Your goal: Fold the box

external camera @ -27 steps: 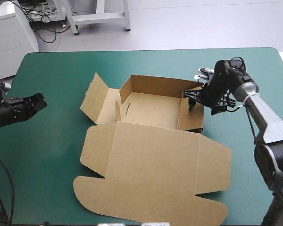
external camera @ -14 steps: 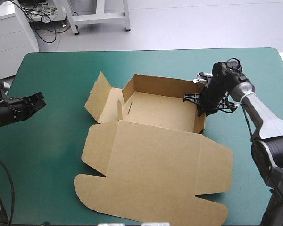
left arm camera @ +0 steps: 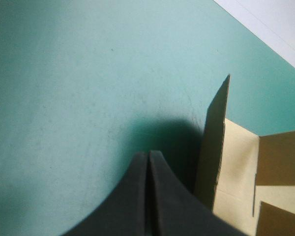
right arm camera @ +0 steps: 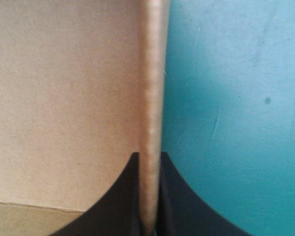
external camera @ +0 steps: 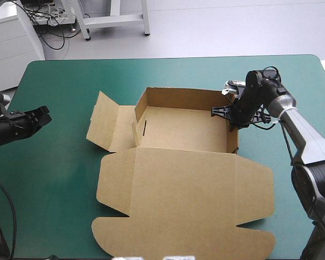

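1. The box (external camera: 181, 173) lay at the middle of the table (external camera: 65, 179) as a brown sheet partly raised into an open tray. The tray sat toward the far edge. The lid (external camera: 184, 200) lay flat on the teal-green cover and reached almost to the near edge.
2. The far wall (external camera: 179, 98) and the right wall (external camera: 233, 142) of the tray stood upright. On the tray's left side a side flap (external camera: 104, 122) slanted up and outward toward the table's left edge.
3. The right gripper (external camera: 231, 116) was partway along the right wall. Its fingers were all but closed, pinching the wall between them, one inside the tray and one outside.
4. In the right wrist view the wall's top edge ran straight ahead from between the black fingers (right arm camera: 130, 196). The brown inside of the box lay on one side of it and bare cover on the other.
5. The left gripper (external camera: 41, 116) was over the cover near the table's left edge, well apart from the box. Its fingers were pressed together into one pointed arch with nothing between them.
6. In the left wrist view the raised flap stood ahead of the left gripper and off to one side. The gripper did not touch the cover.
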Available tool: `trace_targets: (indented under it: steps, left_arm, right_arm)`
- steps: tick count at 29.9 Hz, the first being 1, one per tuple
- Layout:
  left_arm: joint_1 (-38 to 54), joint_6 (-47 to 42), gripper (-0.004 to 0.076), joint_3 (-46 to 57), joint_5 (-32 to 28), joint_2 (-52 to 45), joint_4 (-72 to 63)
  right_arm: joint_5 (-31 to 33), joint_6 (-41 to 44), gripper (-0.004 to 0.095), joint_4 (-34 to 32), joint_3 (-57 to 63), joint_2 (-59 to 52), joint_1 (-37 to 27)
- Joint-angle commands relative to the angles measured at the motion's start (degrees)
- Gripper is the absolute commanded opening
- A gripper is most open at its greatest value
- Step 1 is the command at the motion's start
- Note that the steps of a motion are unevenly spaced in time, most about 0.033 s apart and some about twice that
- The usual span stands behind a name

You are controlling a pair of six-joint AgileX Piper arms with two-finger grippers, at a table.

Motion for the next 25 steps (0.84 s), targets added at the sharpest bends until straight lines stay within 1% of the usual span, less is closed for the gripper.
trace_targets:
  steps: [1, 5, 9, 13, 18, 21, 23, 25]
  left_arm:
    - [-0.32, -0.18, -0.0032, -1.51, -1.19, -2.22, -3.1]
    - [-0.32, -0.18, -0.0032, -1.51, -1.66, -2.22, -2.76]
    - [-0.32, -0.18, -0.0032, -1.51, -1.92, -2.22, -1.07]
    - [-0.32, -0.18, -0.0032, -1.51, -1.45, -2.22, 0.45]
    - [-0.32, 0.1, -0.0032, -1.51, -0.84, -2.22, 1.29]
    - [-0.32, 0.25, -0.0031, -1.51, 0.99, -2.22, 1.37]
    - [-0.32, 1.42, -0.0015, -1.51, 2.27, -2.22, 1.37]
    - [-0.32, 3.75, 0.0044, -1.51, 3.83, -2.22, 1.42]
  right_arm:
    - [-1.57, -4.21, -0.0018, 1.47, -1.64, -7.28, -0.24]
    - [-1.57, -10.38, -0.0018, 2.64, -1.64, -12.04, -0.24]
    - [-2.27, -14.19, -0.0018, 4.32, -1.64, -17.42, -0.24]
    - [-5.27, -16.77, -0.0018, 6.91, -1.64, -22.55, -0.24]
    - [-8.44, -21.63, -0.0018, 12.85, -1.64, -26.67, -0.24]
    - [-10.16, -23.31, -0.0018, 16.27, -1.75, -27.22, -0.24]
    - [-11.19, -23.66, -0.0018, 16.83, -1.75, -27.11, -0.24]
    - [-11.42, -23.66, -0.0018, 17.06, -1.75, -26.86, -0.24]
